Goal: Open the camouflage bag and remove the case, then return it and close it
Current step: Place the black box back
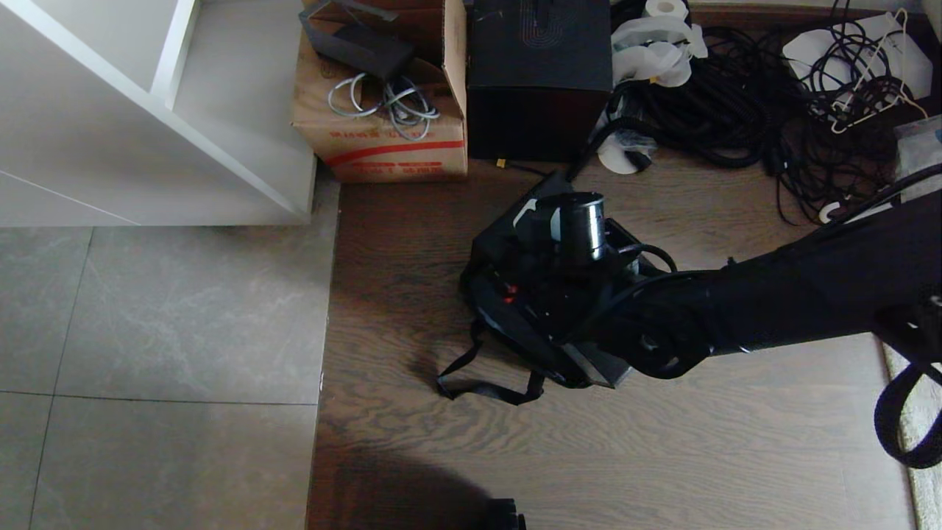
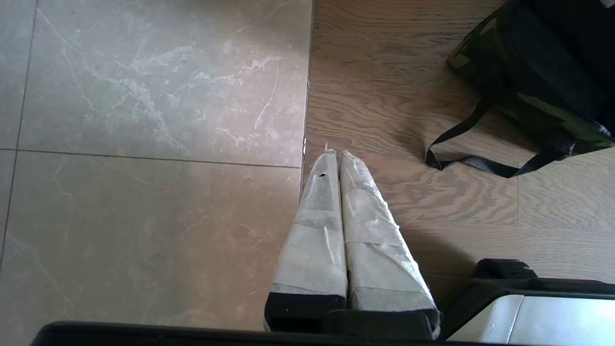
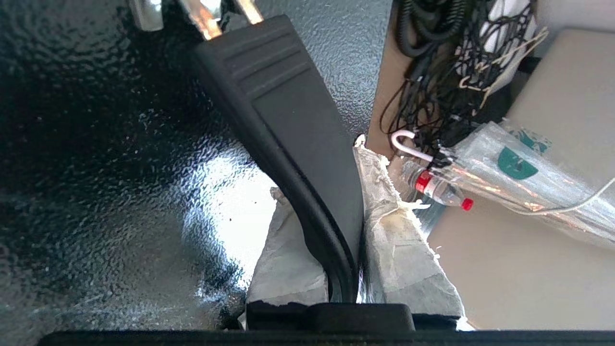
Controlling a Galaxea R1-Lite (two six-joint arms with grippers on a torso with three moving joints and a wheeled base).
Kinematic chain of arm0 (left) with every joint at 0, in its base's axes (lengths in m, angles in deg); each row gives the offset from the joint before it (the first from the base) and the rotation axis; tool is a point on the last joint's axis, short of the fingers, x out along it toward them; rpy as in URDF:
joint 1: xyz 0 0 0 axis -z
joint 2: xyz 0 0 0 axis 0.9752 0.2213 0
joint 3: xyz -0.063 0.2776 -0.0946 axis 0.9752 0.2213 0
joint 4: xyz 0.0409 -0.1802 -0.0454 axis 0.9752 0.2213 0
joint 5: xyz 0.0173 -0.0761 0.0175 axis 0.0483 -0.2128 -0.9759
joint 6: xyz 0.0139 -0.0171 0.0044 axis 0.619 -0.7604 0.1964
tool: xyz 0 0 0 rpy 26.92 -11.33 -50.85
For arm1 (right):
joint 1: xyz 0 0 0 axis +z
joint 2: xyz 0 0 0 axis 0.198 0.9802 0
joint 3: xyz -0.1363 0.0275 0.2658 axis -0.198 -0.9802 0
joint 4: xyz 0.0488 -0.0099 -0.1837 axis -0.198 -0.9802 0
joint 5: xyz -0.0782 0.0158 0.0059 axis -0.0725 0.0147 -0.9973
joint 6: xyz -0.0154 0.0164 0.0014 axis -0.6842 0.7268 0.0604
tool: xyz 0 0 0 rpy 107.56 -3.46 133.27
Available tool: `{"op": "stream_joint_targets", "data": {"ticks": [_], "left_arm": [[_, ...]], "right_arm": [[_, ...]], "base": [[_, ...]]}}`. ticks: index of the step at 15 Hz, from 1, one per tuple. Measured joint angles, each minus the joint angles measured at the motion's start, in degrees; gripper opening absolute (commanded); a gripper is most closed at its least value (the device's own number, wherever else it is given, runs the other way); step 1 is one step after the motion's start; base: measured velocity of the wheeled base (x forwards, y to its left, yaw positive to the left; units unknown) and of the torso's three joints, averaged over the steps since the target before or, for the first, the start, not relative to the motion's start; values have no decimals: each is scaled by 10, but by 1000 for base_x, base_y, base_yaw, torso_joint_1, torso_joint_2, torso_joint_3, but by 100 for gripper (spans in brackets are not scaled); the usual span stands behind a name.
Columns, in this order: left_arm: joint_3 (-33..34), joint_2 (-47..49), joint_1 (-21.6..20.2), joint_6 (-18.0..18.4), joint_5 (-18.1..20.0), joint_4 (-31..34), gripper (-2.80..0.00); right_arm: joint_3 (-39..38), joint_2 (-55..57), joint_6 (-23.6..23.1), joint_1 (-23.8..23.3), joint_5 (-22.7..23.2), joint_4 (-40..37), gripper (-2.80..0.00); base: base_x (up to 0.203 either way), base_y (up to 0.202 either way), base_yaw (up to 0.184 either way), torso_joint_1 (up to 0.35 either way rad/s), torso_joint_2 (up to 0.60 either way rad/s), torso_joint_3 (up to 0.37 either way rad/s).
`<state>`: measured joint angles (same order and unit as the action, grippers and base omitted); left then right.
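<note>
Clamped on the bar handle (image 3: 293, 134) of the case (image 3: 96, 168) with the right gripper (image 3: 336, 226), over the camouflage bag (image 1: 515, 324) near centre; likely mid-removal or return; next: steady, level carrying.

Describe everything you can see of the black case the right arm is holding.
The flat black hard case has a pebbled, glossy shell that looks like textured metal or plastic. Its ribbed black bar handle ends in shiny silver fittings. The right end effector, with tape-wrapped fingers, is shut on that handle, one finger on each side. From the head camera the case is mostly hidden behind the arm, above the camouflage fabric bag on the wooden floor; whether it touches the bag cannot be told.
</note>
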<state>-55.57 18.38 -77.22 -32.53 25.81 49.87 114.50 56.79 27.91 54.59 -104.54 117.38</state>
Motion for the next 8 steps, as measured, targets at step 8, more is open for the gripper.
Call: {"op": "stream_joint_targets", "data": {"ticks": [8], "left_arm": [[0, 0, 0, 0, 0, 0, -280]], "right_arm": [[-14, -2, 0, 0, -1, -2, -280]], "base": [[0, 0, 0, 0, 0, 0]]}}
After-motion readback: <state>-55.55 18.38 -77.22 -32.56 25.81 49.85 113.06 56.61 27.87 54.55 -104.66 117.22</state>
